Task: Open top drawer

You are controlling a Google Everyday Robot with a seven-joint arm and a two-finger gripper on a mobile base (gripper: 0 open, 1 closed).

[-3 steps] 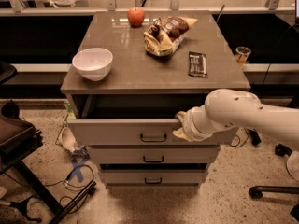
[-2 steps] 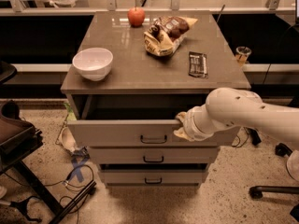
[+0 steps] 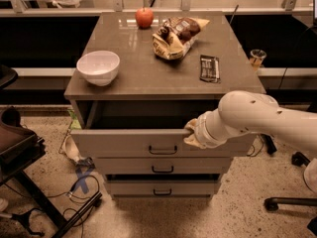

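Note:
The top drawer (image 3: 124,143) is the widest of three grey drawers under a grey cabinet top. It is pulled out partway, and its dark inside shows behind the flat front. Its small dark bar handle (image 3: 163,150) sits at the middle of the front. My gripper (image 3: 190,133) comes in from the right on a white arm (image 3: 257,118). It rests on the top edge of the drawer front, just right of and above the handle.
On the cabinet top (image 3: 148,73) are a white bowl (image 3: 98,67), a red apple (image 3: 144,17), a snack bag (image 3: 177,35) and a dark bar wrapper (image 3: 209,67). Two narrower drawers (image 3: 162,168) sit below. A dark chair (image 3: 20,152) stands left, cables lie on the floor.

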